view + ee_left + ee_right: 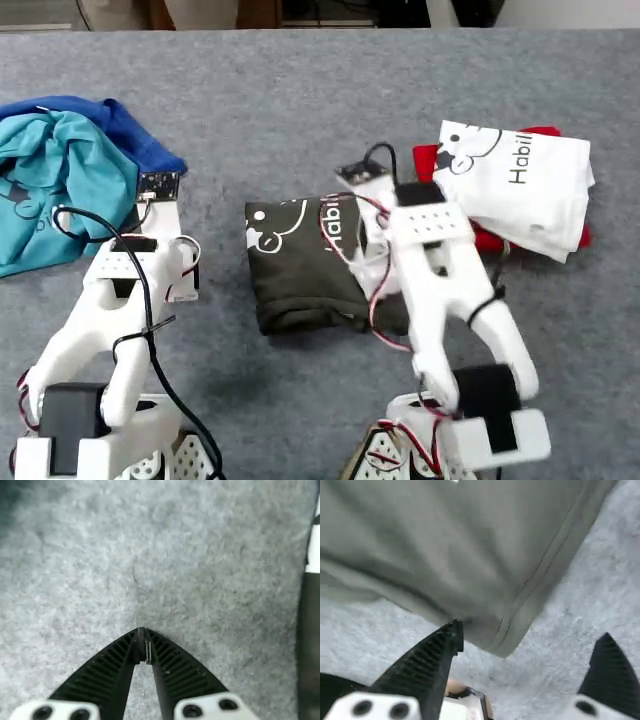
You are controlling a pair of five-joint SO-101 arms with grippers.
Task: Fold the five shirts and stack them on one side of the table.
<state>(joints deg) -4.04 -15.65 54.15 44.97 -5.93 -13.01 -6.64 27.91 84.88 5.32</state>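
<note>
Black folded shirt point(300, 270) is being shown mid-table, its edge lying just beside the parted jaws of the right gripper point(531, 632). The left gripper point(142, 635) is being held closed, empty, over bare felt point(150, 555). If only one layer is being pinched, the fold could be dragged open.

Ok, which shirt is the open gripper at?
The dark shirt mid-table; the right gripper is open at its edge. The white, red, teal and blue ones lie farther off.
</note>
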